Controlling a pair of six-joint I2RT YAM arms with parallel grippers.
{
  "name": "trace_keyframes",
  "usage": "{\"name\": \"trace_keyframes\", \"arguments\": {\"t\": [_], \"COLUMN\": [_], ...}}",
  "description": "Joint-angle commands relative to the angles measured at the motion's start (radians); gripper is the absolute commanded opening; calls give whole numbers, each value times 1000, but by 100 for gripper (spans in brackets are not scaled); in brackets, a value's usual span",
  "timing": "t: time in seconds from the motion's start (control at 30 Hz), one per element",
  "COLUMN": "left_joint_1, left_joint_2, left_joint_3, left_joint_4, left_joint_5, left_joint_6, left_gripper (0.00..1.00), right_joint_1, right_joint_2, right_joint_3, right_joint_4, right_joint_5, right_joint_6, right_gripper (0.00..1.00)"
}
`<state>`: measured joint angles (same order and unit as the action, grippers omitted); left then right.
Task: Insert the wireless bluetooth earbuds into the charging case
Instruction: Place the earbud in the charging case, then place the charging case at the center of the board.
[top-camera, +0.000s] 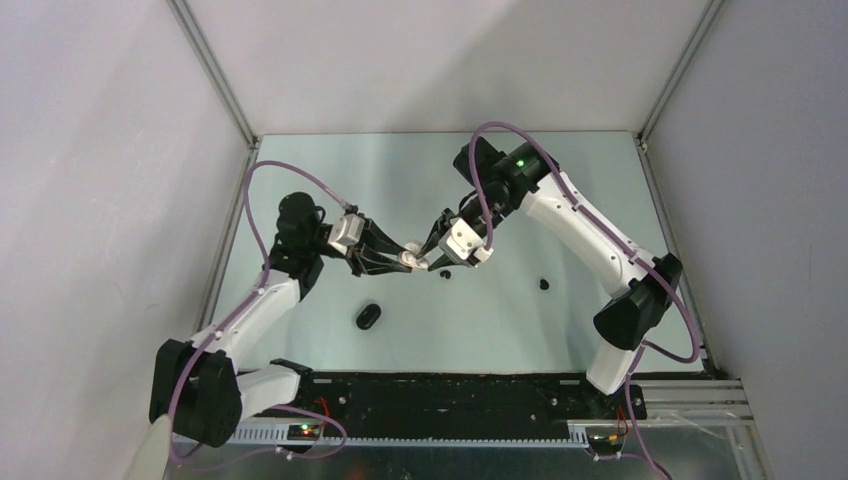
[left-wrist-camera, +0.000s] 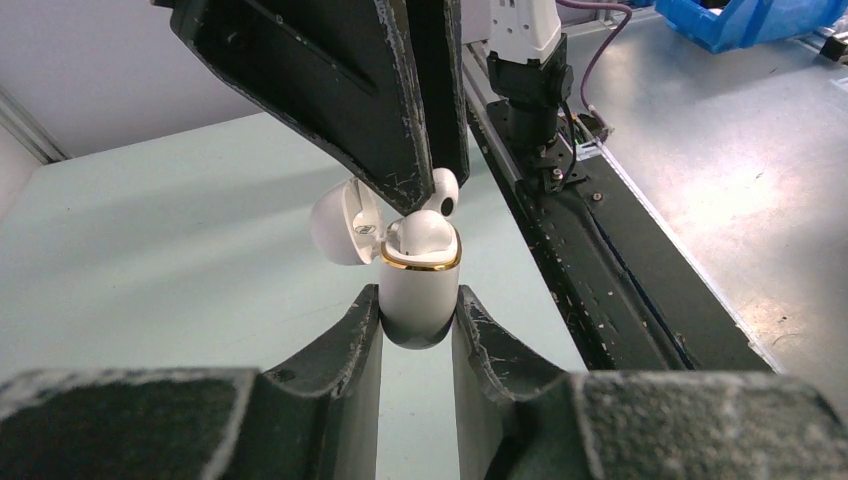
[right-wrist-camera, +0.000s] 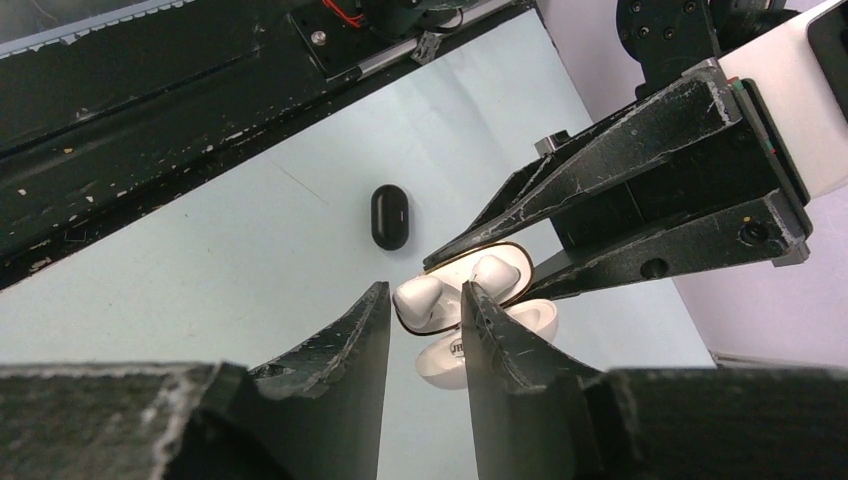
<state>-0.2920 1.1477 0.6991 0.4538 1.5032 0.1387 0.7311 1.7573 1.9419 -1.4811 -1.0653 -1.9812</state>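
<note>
My left end effector is clamped on the lower body of the white charging case, above the middle of the counter, with the lid swung open to one side. One seated white earbud fills its well. The other white earbud sits at the mouth of the second well, between the jaws of my right end effector. Those jaws stand a little apart, and I cannot tell whether they pinch it or not.

I judge the buds light, hard, glossy and rounded, likely to squirt from the pads, so I would take each one gently across its widest part. The case is a smooth pebble, and gripping below the gold rim keeps the wells free.

Two black earbuds and a black charging case lie on the counter, which looks flat and slick, so a dropped bud would skid. White walls enclose it, and my fingers crowd each other at the case.
</note>
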Motion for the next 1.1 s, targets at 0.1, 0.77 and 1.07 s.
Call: {"name": "trace_keyframes", "arguments": {"t": [0.1,0.77,1.07], "left_joint_1": [7,42,52], "left_joint_2": [8,24,55], "left_joint_3": [8,38,109], "left_joint_4": [21,-29,-36], "left_joint_5": [31,13,-137], "left_joint_6": [-3,-2,-94], "left_gripper": [0,0,0], "right_joint_1": [-5,-23,-62], "right_joint_2": [-22,-178,-338], "right_joint_3": [22,-102,-323], "right_joint_4": [59,381,1030], "right_joint_5": [5,-26,346], "right_joint_6": [42,434,1470], "right_gripper": [38,99,99]}}
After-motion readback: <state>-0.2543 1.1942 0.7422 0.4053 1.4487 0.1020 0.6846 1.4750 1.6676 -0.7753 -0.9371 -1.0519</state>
